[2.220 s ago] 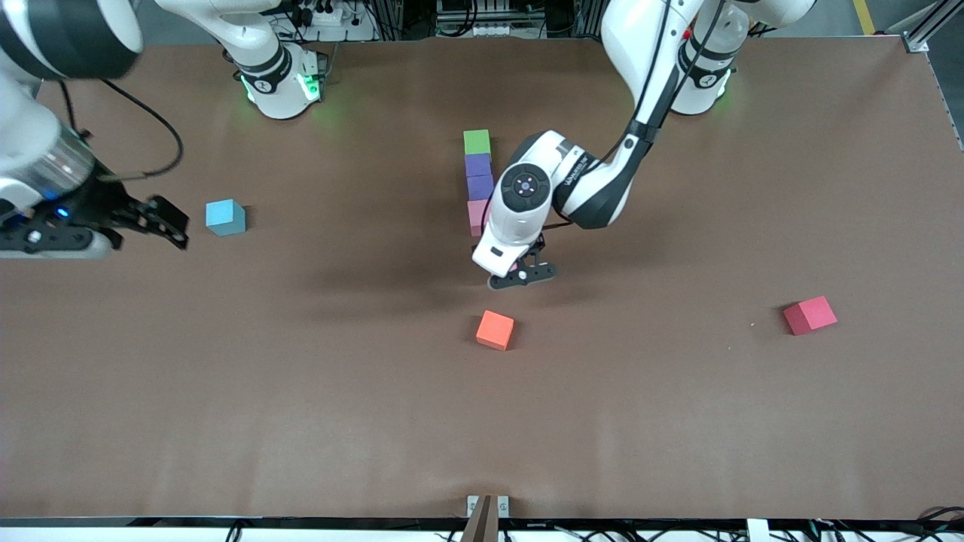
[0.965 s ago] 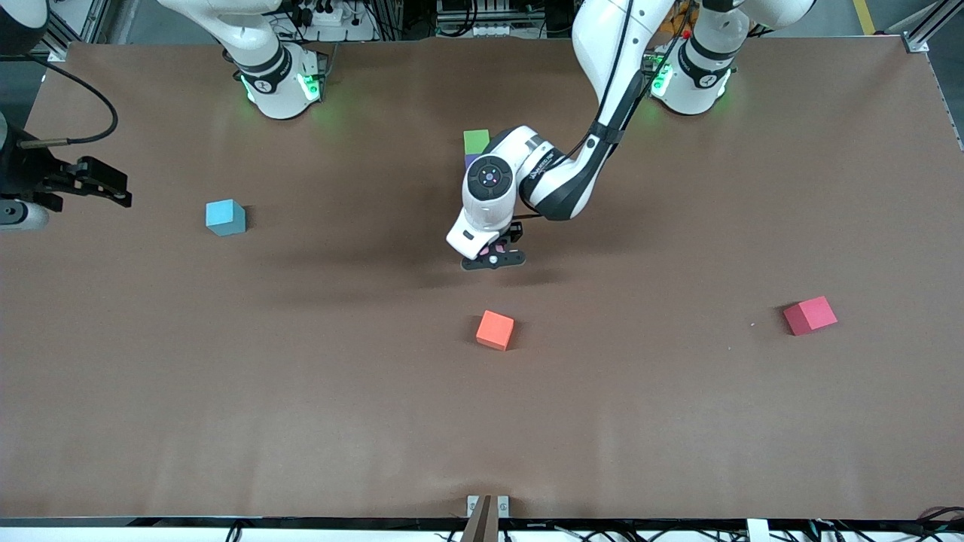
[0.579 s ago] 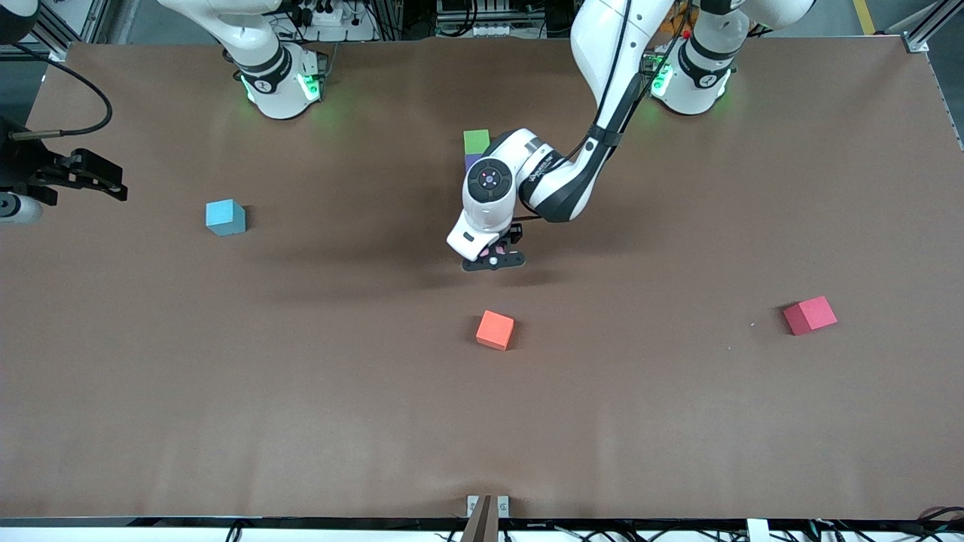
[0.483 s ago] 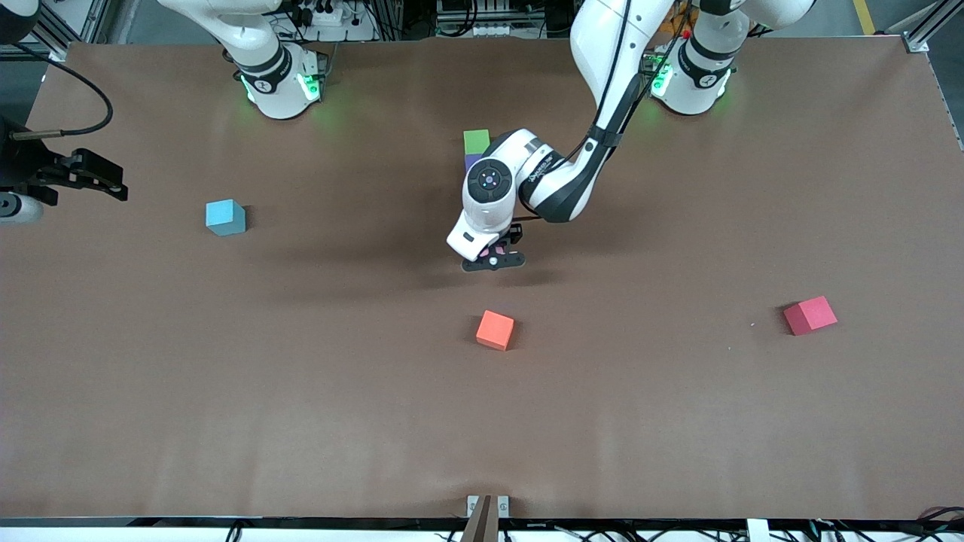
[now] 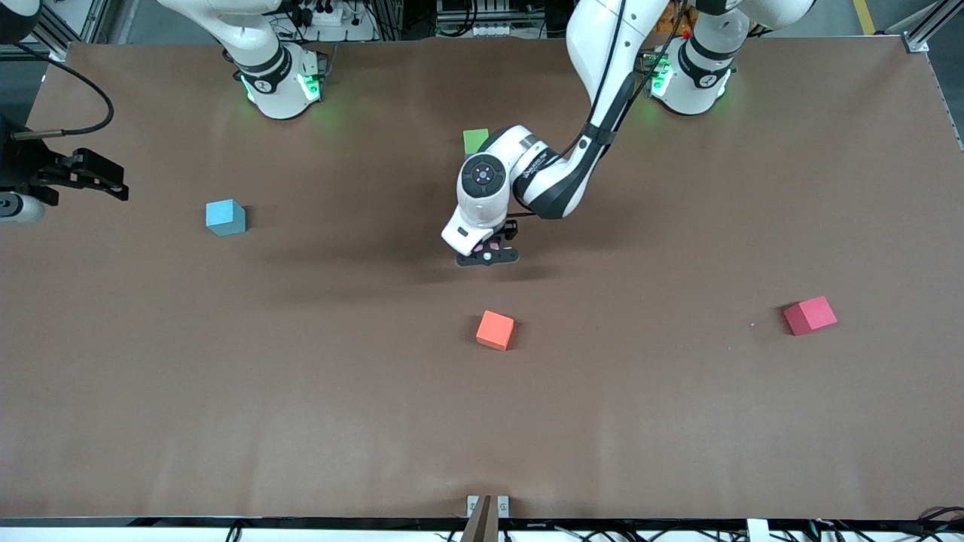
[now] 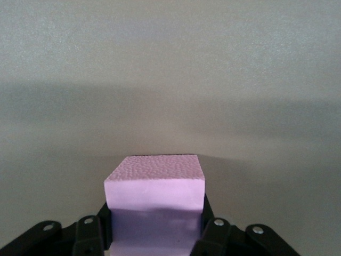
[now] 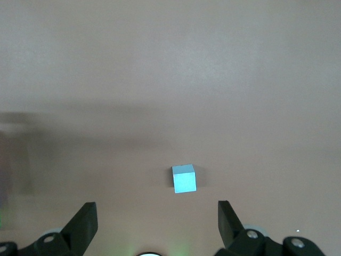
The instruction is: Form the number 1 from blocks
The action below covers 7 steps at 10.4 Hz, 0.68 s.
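My left gripper is shut on a light pink block and holds it just over the brown table, in line with the block column. Only a sliver of that pink block shows under the hand in the front view. The green block lies at the column's end closest to the robots' bases. The left arm's wrist covers the two purple blocks and the other pink one. My right gripper hangs open and empty at the table's edge, at the right arm's end.
A light-blue cube lies toward the right arm's end, also seen past the right gripper as the light-blue cube. An orange cube sits nearer the camera than the left gripper. A red cube lies toward the left arm's end.
The left gripper carried the pink block away from the orange cube, into line with the column, and now covers the purple and pink blocks. The right arm drew back to the table's edge.
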### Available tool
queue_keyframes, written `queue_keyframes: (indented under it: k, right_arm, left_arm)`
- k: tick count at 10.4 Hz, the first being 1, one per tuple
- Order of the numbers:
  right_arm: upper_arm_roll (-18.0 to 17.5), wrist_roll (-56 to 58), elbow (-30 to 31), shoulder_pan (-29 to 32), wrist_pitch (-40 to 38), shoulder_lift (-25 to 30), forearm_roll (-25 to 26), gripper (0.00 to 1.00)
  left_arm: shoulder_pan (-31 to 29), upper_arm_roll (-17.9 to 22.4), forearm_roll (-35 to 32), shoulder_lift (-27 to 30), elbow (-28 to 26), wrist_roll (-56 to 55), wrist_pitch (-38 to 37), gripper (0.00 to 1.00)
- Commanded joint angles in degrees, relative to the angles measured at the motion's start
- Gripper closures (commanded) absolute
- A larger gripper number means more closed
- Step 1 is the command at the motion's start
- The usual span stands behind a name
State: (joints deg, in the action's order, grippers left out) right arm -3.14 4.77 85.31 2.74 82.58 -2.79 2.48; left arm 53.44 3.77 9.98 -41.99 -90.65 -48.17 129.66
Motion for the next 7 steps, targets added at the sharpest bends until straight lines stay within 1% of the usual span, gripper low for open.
queue_keyframes:
  k: [1,4,5,6,7]
  right_arm:
    - [-0.2,0.6,-1.4,0.0,-0.9,-0.5,0.9,0.00]
    - [-0.2,0.6,-1.4,0.0,-0.8,-0.5,1.0,0.00]
    - [-0.1,0.5,-1.4,0.0,-0.8,-0.5,1.0,0.00]
    - [-0.1,0.5,-1.4,-0.1,-0.8,-0.5,0.9,0.00]
    - [-0.1,0.5,-1.4,0.0,-0.7,-0.5,0.9,0.00]
  left_arm:
    - [0.2,0.2,-2.0,-0.6,0.7,1.1,0.3,1.00]
    - [0.2,0.2,-2.3,-0.8,0.7,1.1,0.3,1.00]
    - [0.2,0.2,-2.3,-0.8,0.8,0.4,0.2,0.19]
    - [0.3,0.2,-2.4,-0.8,0.8,0.1,0.2,0.00]
    - [0.2,0.3,-2.3,-0.2,1.0,0.0,0.2,0.00]
